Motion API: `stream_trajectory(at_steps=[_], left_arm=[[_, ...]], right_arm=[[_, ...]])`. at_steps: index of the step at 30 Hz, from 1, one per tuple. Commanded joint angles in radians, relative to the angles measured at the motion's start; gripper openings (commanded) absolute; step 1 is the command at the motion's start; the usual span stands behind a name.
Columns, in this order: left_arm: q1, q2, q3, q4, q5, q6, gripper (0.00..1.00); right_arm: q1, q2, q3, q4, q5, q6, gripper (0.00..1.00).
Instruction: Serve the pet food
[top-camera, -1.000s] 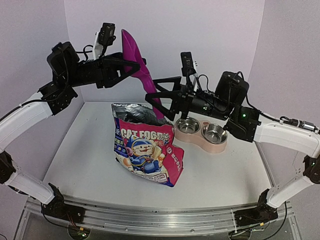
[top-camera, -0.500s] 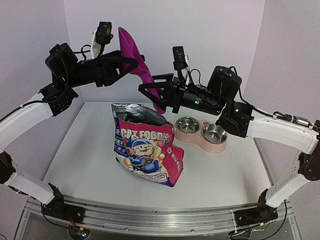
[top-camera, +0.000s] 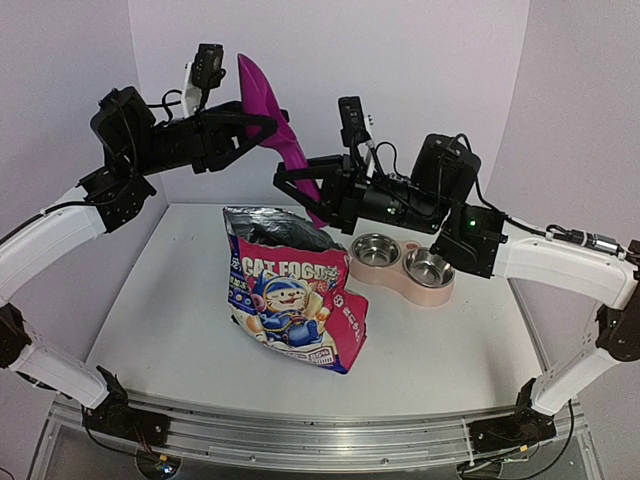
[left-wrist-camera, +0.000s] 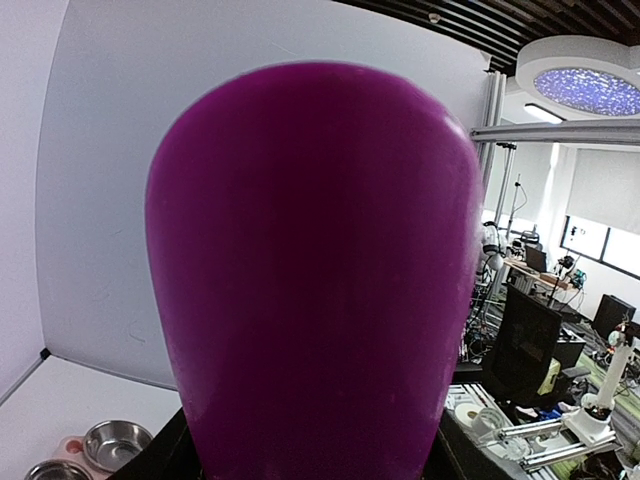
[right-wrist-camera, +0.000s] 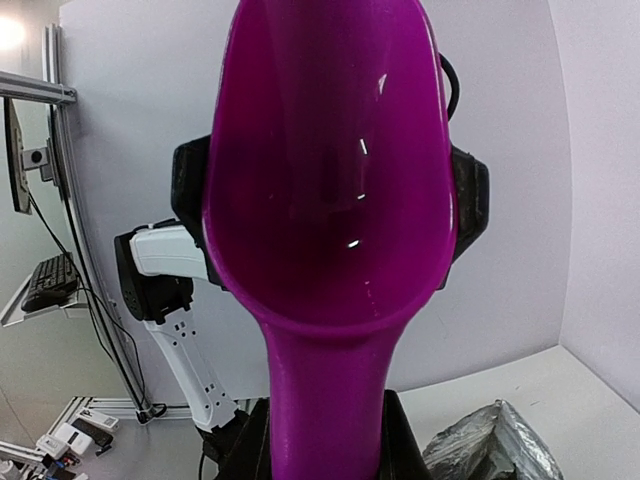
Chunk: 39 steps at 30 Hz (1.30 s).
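The magenta scoop (top-camera: 266, 112) hangs high above the table, between both arms. My left gripper (top-camera: 262, 128) is shut on its bowl end, and the bowl's back fills the left wrist view (left-wrist-camera: 320, 280). My right gripper (top-camera: 297, 182) is shut on the scoop's handle (right-wrist-camera: 325, 400), with a dark finger (right-wrist-camera: 245, 445) pressed against each side. The scoop's hollow (right-wrist-camera: 330, 190) is empty. Below stands the open CAT FOOD pouch (top-camera: 290, 295), its silver mouth (top-camera: 265, 228) facing up. The pet food itself is hidden inside the pouch.
The pink double-bowl feeder (top-camera: 440, 292) with two empty steel bowls sits right of the pouch, under my right arm. It also shows low in the left wrist view (left-wrist-camera: 70, 443). The pouch's crumpled silver top (right-wrist-camera: 490, 445) lies below the handle.
My right gripper has moved up and left to the scoop's handle and closed on it. The left gripper has kept its hold on the scoop, shifting only slightly.
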Motion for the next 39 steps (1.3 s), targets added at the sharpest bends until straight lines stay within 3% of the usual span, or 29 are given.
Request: stream_trajectory(at_steps=[1, 4, 6, 7, 8, 10, 12, 18, 23, 25, 29, 35, 39], left_arm=[[-0.002, -0.031, 0.002, 0.049, 0.002, 0.006, 0.00], [-0.002, -0.043, -0.021, 0.004, -0.003, 0.037, 0.02], [0.001, -0.062, -0.036, -0.087, -0.015, 0.114, 0.35], [0.005, -0.074, -0.040, -0.145, -0.035, 0.180, 0.58], [0.012, -0.085, -0.039, -0.230, -0.055, 0.246, 0.71], [0.031, -0.109, -0.023, -0.362, -0.101, 0.439, 0.87], [0.065, -0.118, 0.009, -0.519, -0.133, 0.588, 0.92], [0.293, -0.052, 0.160, -0.827, -0.060, 0.793, 0.96], [0.363, 0.098, 0.353, -1.077, -0.055, 0.997, 0.86], [0.363, 0.201, 0.465, -1.209, -0.076, 1.093, 0.80], [0.344, 0.324, 0.616, -1.445, -0.111, 1.318, 0.77], [0.252, 0.373, 0.587, -1.489, -0.222, 1.427, 0.78], [0.227, 0.428, 0.611, -1.529, -0.233, 1.449, 0.72]], right_arm=[[0.010, 0.005, 0.029, -0.018, 0.030, -0.041, 0.00], [0.010, -0.021, 0.013, -0.046, 0.073, -0.080, 0.00], [0.010, -0.051, 0.007, -0.109, 0.145, -0.123, 0.00], [0.010, -0.067, 0.011, -0.167, 0.196, -0.141, 0.00], [0.010, -0.080, 0.021, -0.225, 0.242, -0.171, 0.00], [0.010, -0.107, 0.058, -0.377, 0.369, -0.235, 0.00], [0.010, -0.116, 0.117, -0.548, 0.519, -0.294, 0.00], [0.010, -0.052, 0.357, -0.990, 0.818, -0.459, 0.00], [0.011, 0.056, 0.525, -1.237, 0.899, -0.577, 0.00], [0.019, 0.085, 0.568, -1.279, 0.944, -0.623, 0.00], [0.070, 0.127, 0.609, -1.323, 1.091, -0.787, 0.00], [0.135, 0.165, 0.639, -1.295, 1.218, -1.024, 0.00], [0.156, 0.183, 0.652, -1.291, 1.283, -1.126, 0.00]])
